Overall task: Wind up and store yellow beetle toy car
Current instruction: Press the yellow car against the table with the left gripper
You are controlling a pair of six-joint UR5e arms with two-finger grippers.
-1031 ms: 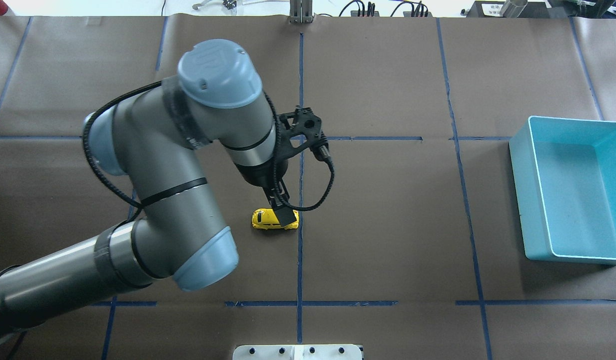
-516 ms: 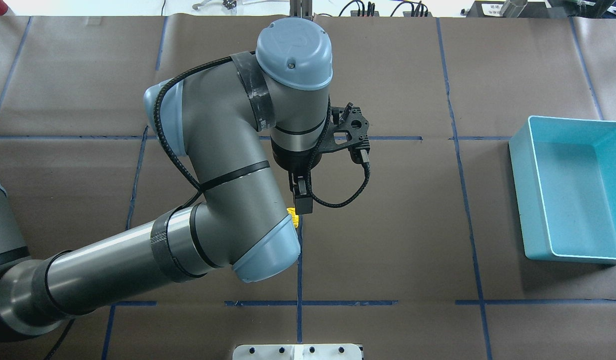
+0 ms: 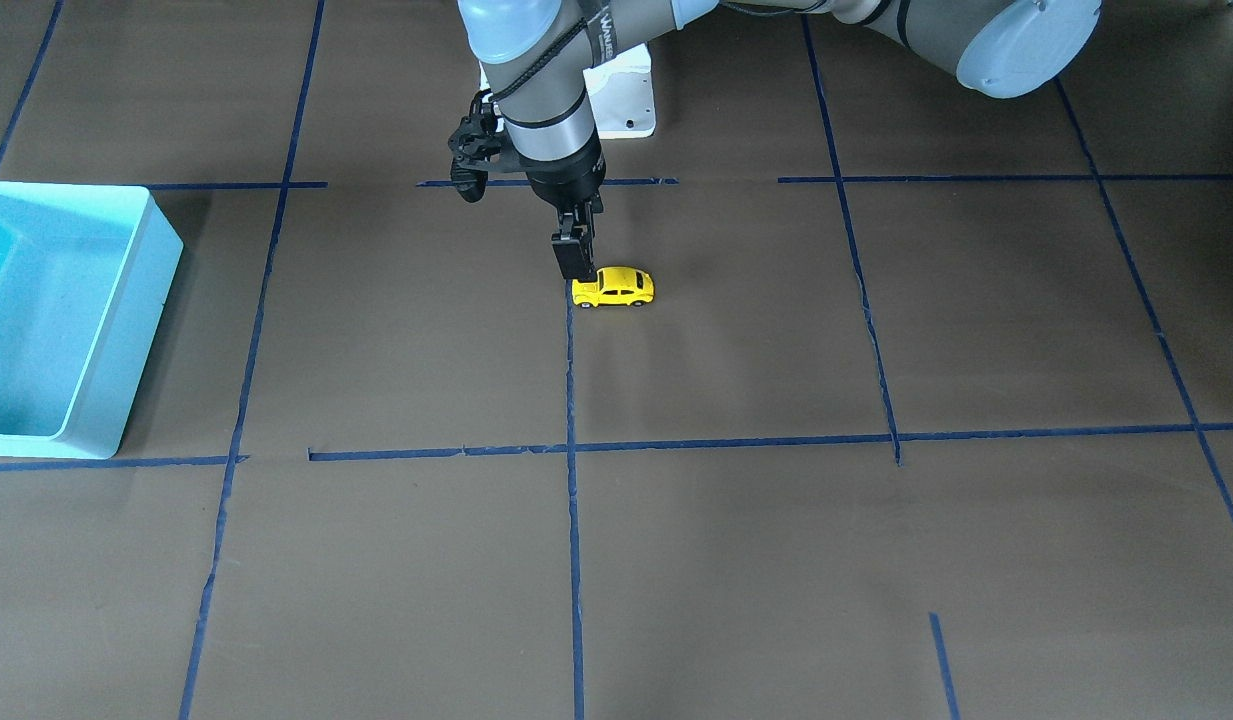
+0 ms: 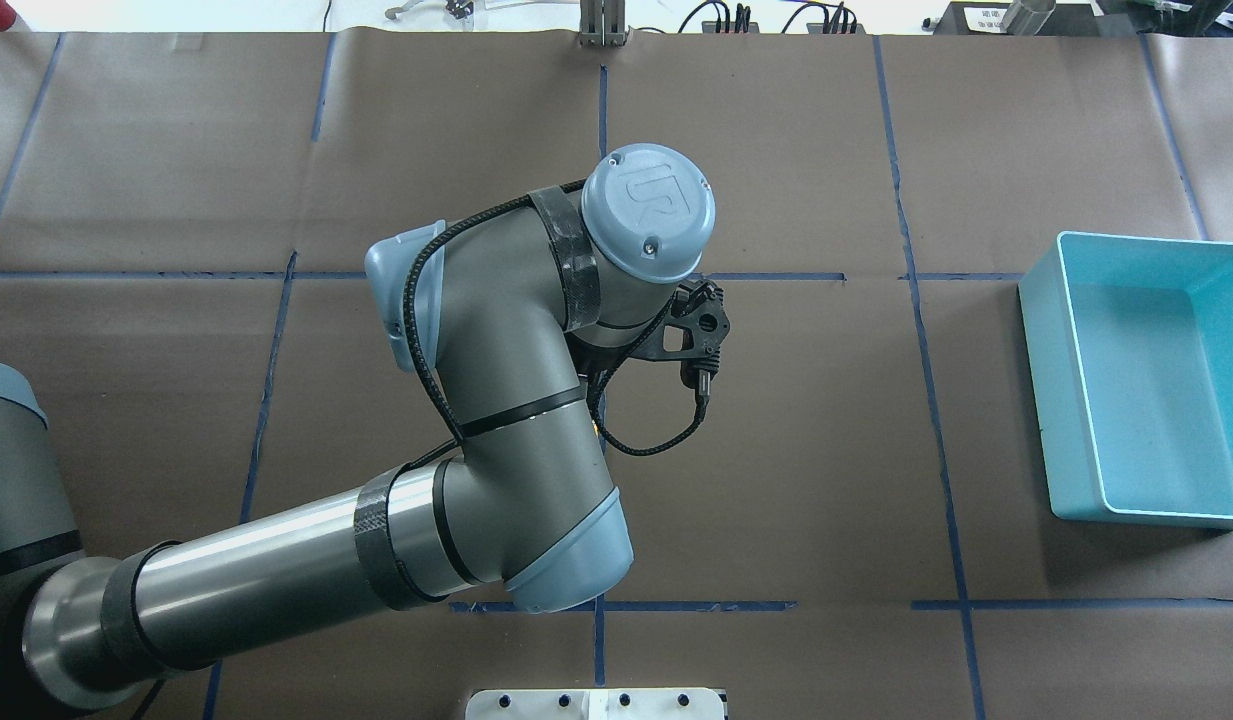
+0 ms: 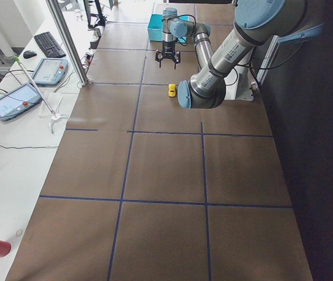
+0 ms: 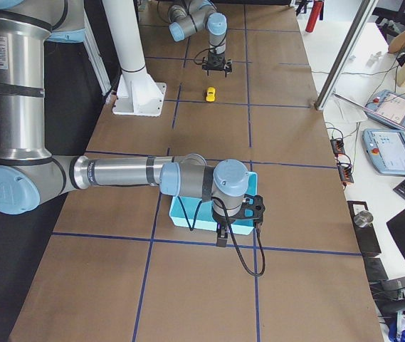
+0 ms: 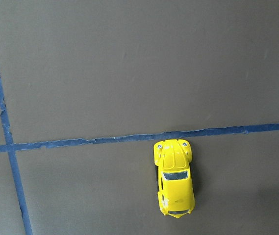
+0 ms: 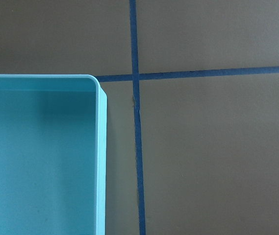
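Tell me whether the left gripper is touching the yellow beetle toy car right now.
Apart. The exterior right view shows the left gripper hanging above the yellow beetle toy car, with brown table showing between them.

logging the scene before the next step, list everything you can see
toy car: 1, yellow, on the table near its middle, beside a blue tape line
bin: 1, light blue, table end on the robot's right, nothing seen inside
table: 1, brown paper, blue tape grid
base plate: 1, white, at the robot's foot
control tablets: 2, grey, side bench
left gripper: 1, black, open, by the car's end, not gripping it
right gripper: 1, black, over the bin's corner, open or shut unclear
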